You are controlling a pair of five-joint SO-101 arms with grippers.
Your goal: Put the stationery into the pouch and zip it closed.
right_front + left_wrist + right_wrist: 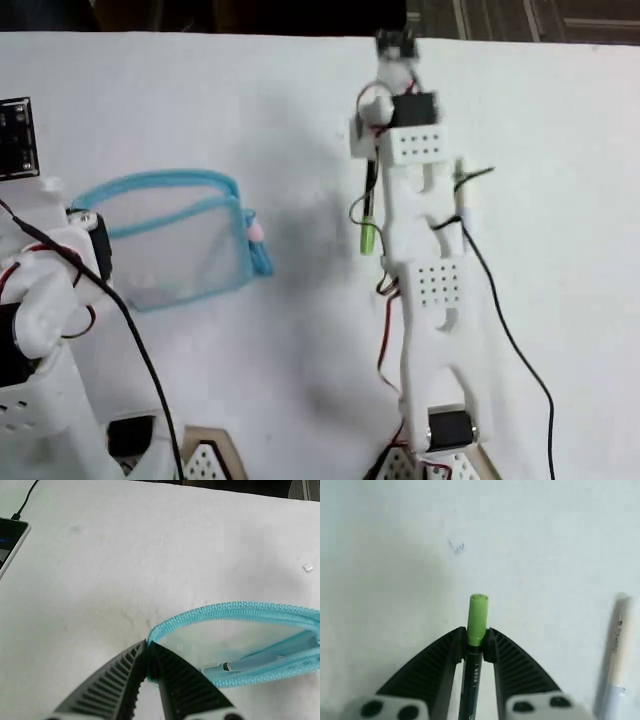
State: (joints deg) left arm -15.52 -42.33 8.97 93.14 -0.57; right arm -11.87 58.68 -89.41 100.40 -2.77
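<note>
**Both jaws gripping, pen away from the pouch**

The left jaws are pinched tight on the zipper end of the open blue pouch (240, 607), which lies on the bench (300, 100). The right jaws clamp a green-capped pen (477, 615), well apart from the pouch. A white pen (619, 645) lies near it.

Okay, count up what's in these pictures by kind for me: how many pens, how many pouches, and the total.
Pens: 3. These are the green-capped pen in the right gripper, a pale pen loose on the table, and what looks like a blue pen inside the pouch.
Pouch: 1.
Total: 4.
</note>
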